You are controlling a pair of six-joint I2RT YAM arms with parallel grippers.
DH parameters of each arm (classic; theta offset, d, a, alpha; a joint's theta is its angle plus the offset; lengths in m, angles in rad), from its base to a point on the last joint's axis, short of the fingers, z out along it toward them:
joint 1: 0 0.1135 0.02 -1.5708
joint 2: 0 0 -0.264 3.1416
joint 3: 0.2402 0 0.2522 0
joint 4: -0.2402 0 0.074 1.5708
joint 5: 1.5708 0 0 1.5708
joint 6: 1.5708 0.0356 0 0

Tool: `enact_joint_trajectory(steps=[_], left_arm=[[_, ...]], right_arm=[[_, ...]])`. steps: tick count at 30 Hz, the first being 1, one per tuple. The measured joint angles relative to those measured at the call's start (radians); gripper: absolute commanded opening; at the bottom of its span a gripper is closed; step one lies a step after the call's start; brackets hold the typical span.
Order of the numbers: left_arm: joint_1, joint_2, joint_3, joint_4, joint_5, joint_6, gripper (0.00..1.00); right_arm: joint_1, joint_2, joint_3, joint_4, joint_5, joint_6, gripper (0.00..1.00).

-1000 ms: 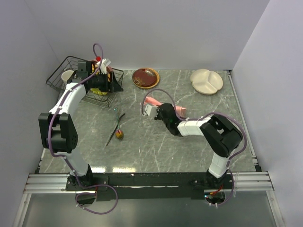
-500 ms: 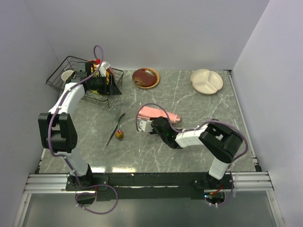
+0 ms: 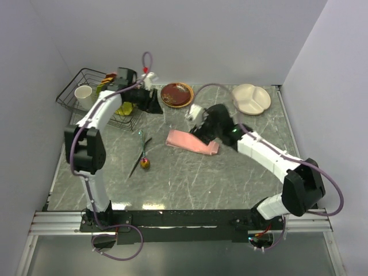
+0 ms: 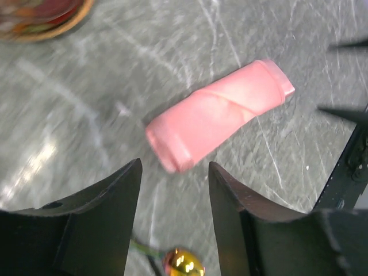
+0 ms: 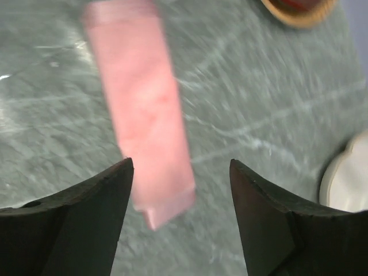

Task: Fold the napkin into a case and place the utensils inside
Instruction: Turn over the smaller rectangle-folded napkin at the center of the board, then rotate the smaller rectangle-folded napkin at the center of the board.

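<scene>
The napkin (image 3: 192, 142) lies on the table folded into a narrow salmon-pink case (image 4: 218, 115), with nothing holding it. My right gripper (image 3: 202, 131) hovers over its far right end, jaws open and empty (image 5: 181, 164), and the cloth (image 5: 141, 103) shows below between the fingers. My left gripper (image 3: 156, 103) hangs open and empty (image 4: 172, 169) beside the brown plate, up and left of the case. The utensils (image 3: 141, 154) lie together left of the case, thin dark handles with a gold head (image 3: 145, 164). That gold head (image 4: 183, 263) also shows low between my left fingers.
A wire basket (image 3: 72, 86) holding a cup (image 3: 84, 92) stands at the back left. A brown plate (image 3: 176, 94) and a white divided plate (image 3: 251, 98) sit along the back edge. White walls close in the table on three sides.
My right gripper opened, let go of the napkin and rose toward the back; the folded cloth now lies flat. My left arm swung out of the basket to the right, toward the brown plate.
</scene>
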Motion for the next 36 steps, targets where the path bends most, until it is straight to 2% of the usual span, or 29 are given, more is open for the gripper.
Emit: enact_joint_trajectory(steps=[3,6,10,15,20,26,31,34,35,36], left_arm=[[-0.071,0.085,0.072,-0.003,-0.013,0.007,0.45],[-0.128,0.153,0.079,0.0,-0.015,-0.012,0.37],[-0.18,0.227,0.079,0.001,-0.019,-0.044,0.29],[-0.216,0.258,0.06,0.004,-0.023,-0.068,0.24],[-0.225,0.272,0.008,-0.004,-0.038,-0.069,0.23],[-0.223,0.326,-0.01,-0.014,-0.095,-0.068,0.26],[-0.218,0.353,0.049,-0.062,-0.121,-0.048,0.39],[-0.208,0.344,0.095,-0.075,-0.119,-0.01,0.43],[-0.201,0.328,0.095,-0.077,-0.118,0.002,0.44],[-0.193,0.307,0.088,-0.08,-0.118,0.014,0.45]], right_arm=[[-0.149,-0.003,0.06,-0.103,-0.097,0.077,0.55],[-0.244,0.039,0.093,-0.202,-0.172,0.13,0.51],[-0.28,0.165,0.128,-0.288,-0.271,0.181,0.5],[-0.298,0.316,0.146,-0.355,-0.353,0.233,0.5],[-0.305,0.412,0.152,-0.382,-0.395,0.264,0.5],[-0.317,0.436,0.177,-0.407,-0.438,0.288,0.51],[-0.316,0.436,0.185,-0.471,-0.503,0.273,0.61],[-0.333,0.436,0.248,-0.586,-0.564,0.245,0.73],[-0.345,0.436,0.284,-0.618,-0.583,0.237,0.82],[-0.364,0.436,0.328,-0.642,-0.6,0.226,0.85]])
